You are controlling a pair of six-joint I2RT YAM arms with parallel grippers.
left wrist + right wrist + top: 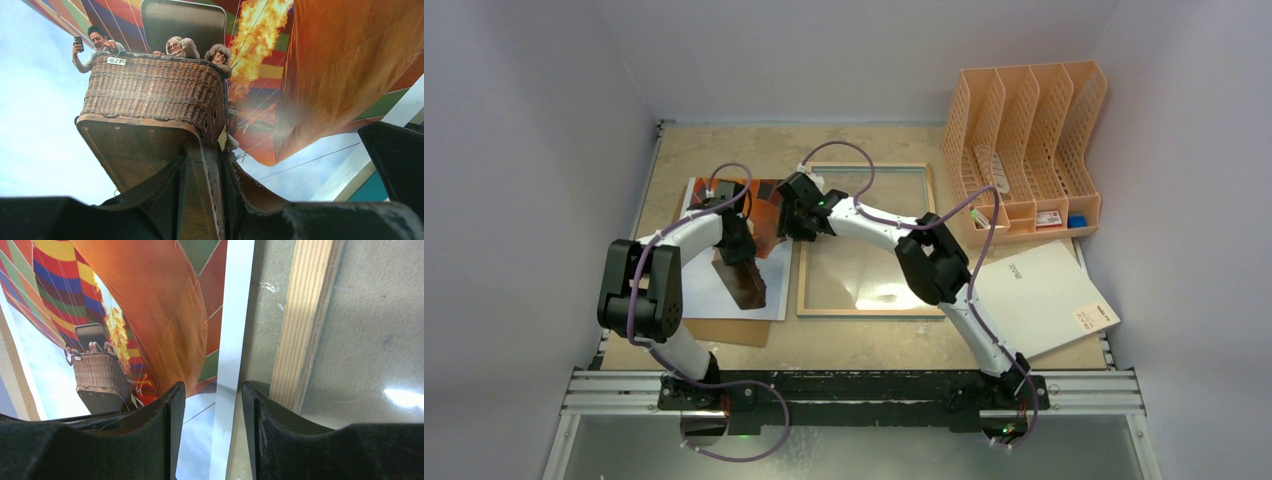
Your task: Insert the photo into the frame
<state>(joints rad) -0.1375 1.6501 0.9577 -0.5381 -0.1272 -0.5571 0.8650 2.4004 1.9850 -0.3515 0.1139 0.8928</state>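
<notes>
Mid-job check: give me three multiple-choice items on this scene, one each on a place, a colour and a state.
1. The photo lies: A left of the frame, top view; B inside it; C under it.
2. The file organiser is: A green; B peach; C black.
3. The right gripper is: A shut on the frame; B out of view; C open.
A: table shows between photo and frame. B: plain in the top view. C: its jaws stand apart astride the photo's white border.

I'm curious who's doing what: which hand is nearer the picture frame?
Right. The right hand straddles the edge of the photo, beside the frame; the left hand is farther left, over the photo.
</notes>
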